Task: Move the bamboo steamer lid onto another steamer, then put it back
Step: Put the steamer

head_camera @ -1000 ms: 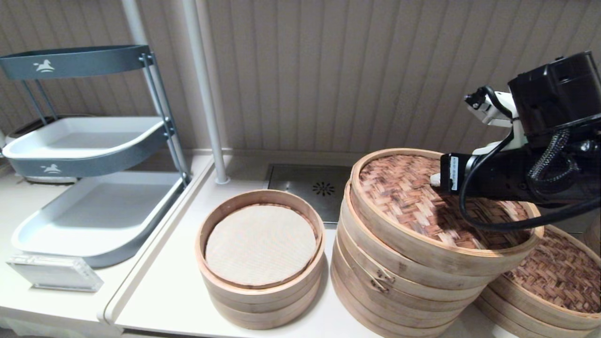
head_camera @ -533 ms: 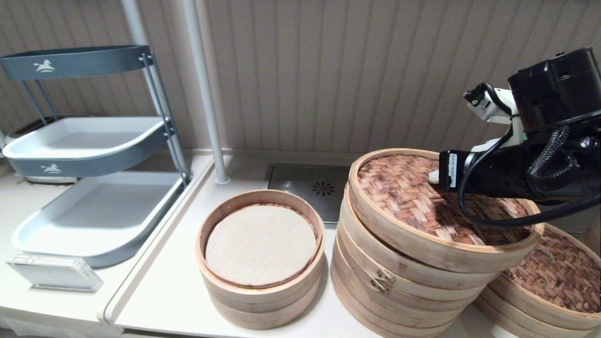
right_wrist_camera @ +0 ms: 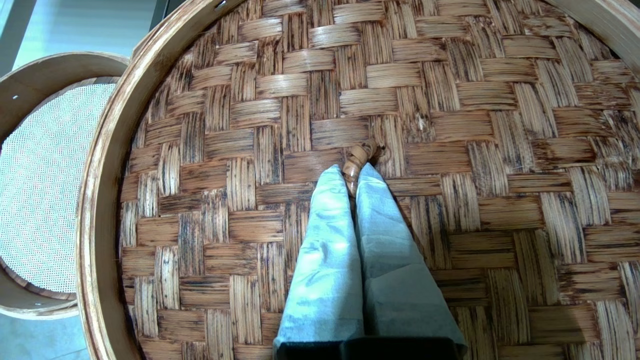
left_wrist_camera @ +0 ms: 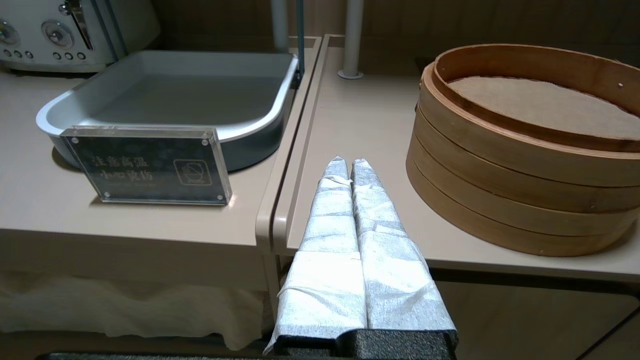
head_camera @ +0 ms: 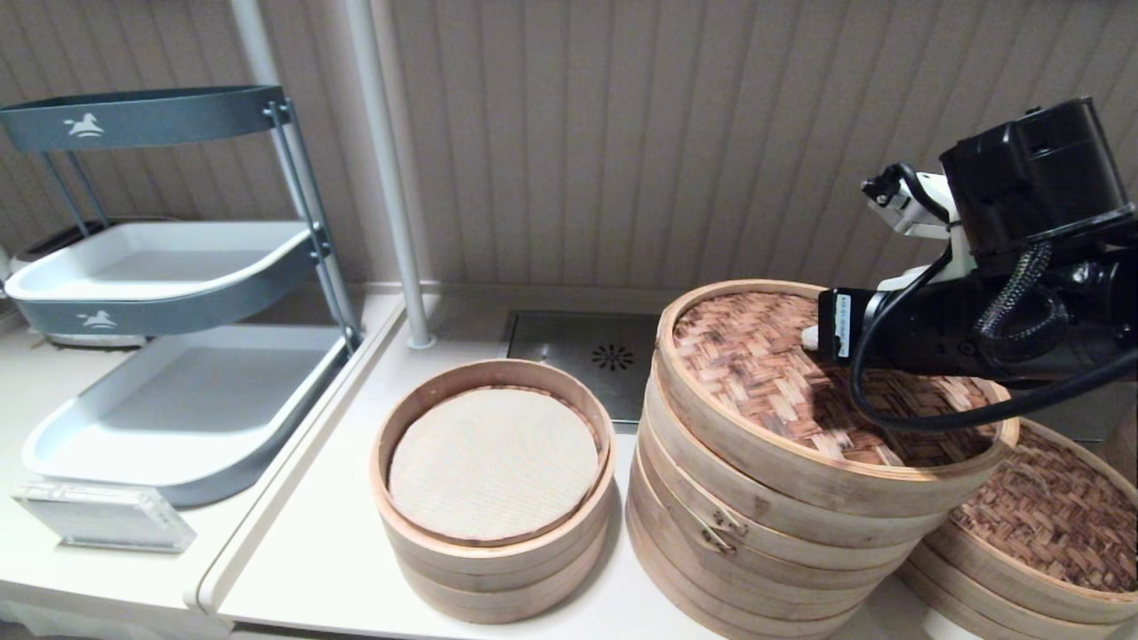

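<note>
Pinching the woven lid [right_wrist_camera: 350, 125]'s centre knot [right_wrist_camera: 361, 156]: right gripper [right_wrist_camera: 350, 177].

The wide round lid [right_wrist_camera: 400, 125] has a rough, dark-streaked woven bamboo top and a smooth pale bamboo band. The small steamer's white liner [head_camera: 493, 462] looks like matt mesh cloth. The grey-and-white rack trays [head_camera: 178, 400] seem smooth plastic.

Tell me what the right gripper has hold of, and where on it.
The right gripper is pinching the bamboo steamer lid by its small centre knot.
</note>
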Robot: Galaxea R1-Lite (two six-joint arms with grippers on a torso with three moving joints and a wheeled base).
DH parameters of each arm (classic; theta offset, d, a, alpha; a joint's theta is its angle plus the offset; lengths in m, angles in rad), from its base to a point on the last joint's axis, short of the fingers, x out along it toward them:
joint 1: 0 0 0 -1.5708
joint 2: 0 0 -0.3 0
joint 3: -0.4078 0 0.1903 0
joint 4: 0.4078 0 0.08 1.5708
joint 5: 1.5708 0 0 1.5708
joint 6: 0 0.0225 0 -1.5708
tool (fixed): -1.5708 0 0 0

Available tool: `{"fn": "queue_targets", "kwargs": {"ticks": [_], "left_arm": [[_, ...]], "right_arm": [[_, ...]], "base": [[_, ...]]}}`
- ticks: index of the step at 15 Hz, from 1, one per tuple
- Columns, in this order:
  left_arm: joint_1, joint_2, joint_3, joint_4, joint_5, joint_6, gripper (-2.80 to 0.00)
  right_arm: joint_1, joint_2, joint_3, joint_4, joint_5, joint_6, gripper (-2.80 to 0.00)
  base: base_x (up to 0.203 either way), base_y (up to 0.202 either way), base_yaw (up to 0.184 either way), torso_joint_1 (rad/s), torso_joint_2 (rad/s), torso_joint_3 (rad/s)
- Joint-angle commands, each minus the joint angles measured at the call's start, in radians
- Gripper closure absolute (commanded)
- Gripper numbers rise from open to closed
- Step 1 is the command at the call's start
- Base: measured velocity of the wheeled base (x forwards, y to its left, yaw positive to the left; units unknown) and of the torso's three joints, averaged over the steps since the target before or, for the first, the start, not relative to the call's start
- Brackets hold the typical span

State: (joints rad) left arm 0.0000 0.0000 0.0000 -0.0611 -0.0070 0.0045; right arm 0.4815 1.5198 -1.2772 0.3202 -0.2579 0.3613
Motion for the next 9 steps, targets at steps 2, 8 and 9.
{"fn": "queue_targets", "kwargs": {"ticks": [2,8,9], "left_arm": [[0.0,-0.002,0.025,0.0,0.0,0.0,0.0],[0.001,-0.002,0.025,0.0,0.0,0.0,0.0],[0.001,-0.002,0.025,0.0,-0.001,0.0,0.0]], "right_arm": [[0.008,0.006,0.001,0.004,-0.001,0.002,0.0],[0.007,0.01,-0.008,0.003,-0.001,0.002,0.0],[0.006,0.01,-0.011,0.003,-0.001,0.002,0.0]], "base": [[0.0,0.0,0.0,0.0,0.0,0.0],[0.0,0.0,0.0,0.0,0.0,0.0],[0.0,0.0,0.0,0.0,0.0,0.0]]}}
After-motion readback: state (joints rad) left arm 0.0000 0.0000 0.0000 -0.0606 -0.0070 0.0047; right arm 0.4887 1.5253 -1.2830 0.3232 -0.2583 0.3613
